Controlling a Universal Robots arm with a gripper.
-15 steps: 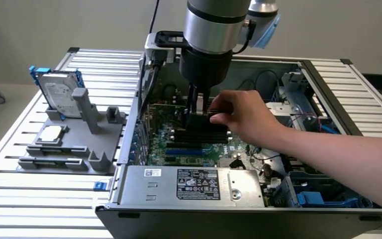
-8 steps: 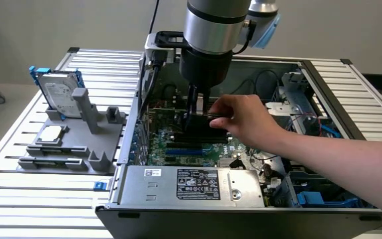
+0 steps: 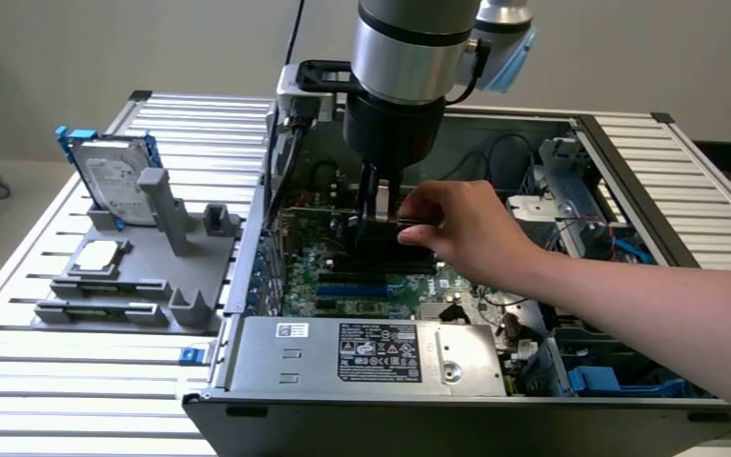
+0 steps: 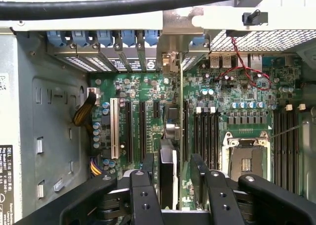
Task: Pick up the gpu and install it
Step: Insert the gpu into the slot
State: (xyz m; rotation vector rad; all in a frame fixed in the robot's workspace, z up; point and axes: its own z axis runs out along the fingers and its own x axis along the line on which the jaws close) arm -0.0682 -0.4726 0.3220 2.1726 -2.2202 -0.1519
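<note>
Install step under way at centre frame: tool (image 4: 176, 178) part open around the gpu (image 4: 180, 106), held edge-on above the motherboard (image 4: 148, 94) slots, a person's hand (image 3: 467, 233) steadying it; straight downward seating judged needed.

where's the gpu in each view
Exterior view: the gpu stands on edge inside the open computer case, under the gripper, with a person's hand on it.
Wrist view: seen edge-on, a thin card between the gripper's fingers.
Shared landmark: the green motherboard.
</note>
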